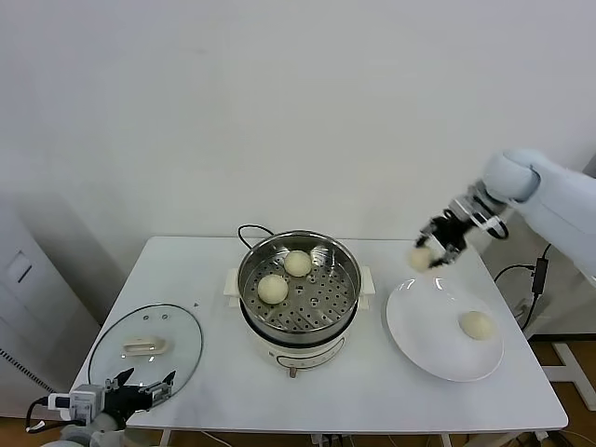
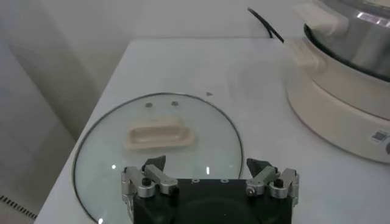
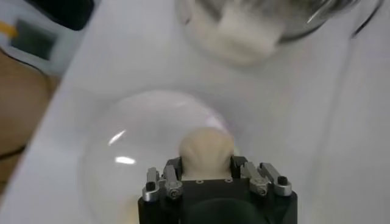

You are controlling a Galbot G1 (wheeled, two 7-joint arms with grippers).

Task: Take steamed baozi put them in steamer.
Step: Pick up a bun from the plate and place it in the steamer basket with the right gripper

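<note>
A white table (image 1: 214, 372) stood against a pale wall, seen from the robot's head. At its centre sat the steamer (image 1: 299, 291), a shiny steel basket with a perforated floor on a cream cooker base. Two steamed baozi already lay inside it: one (image 1: 273, 289) toward the near left, another (image 1: 297, 264) toward the back.

On the robot's right, a flat white plate (image 1: 419, 340) held one more baozi (image 1: 477, 325). The right gripper (image 1: 431, 251) hung in the air above the far edge of the plate, between plate and steamer, its jaws closed on a fourth baozi (image 1: 422, 258). The right wrist view showed that bun (image 3: 206, 149) pinched between the fingers, with the plate below it.

The left gripper (image 1: 140, 389) waited at the near left edge of the table, jaws open and empty, just above the round glass lid (image 1: 149, 343) with its cream handle.

The step in hand appeared to be carrying the held bun across to the steamer. To do it well, the gripper would need to clear the steel rim, aim for the bare part of the floor on the right side, apart from the two buns there, lower before releasing, and squeeze lightly, since the dough would likely dent.
</note>
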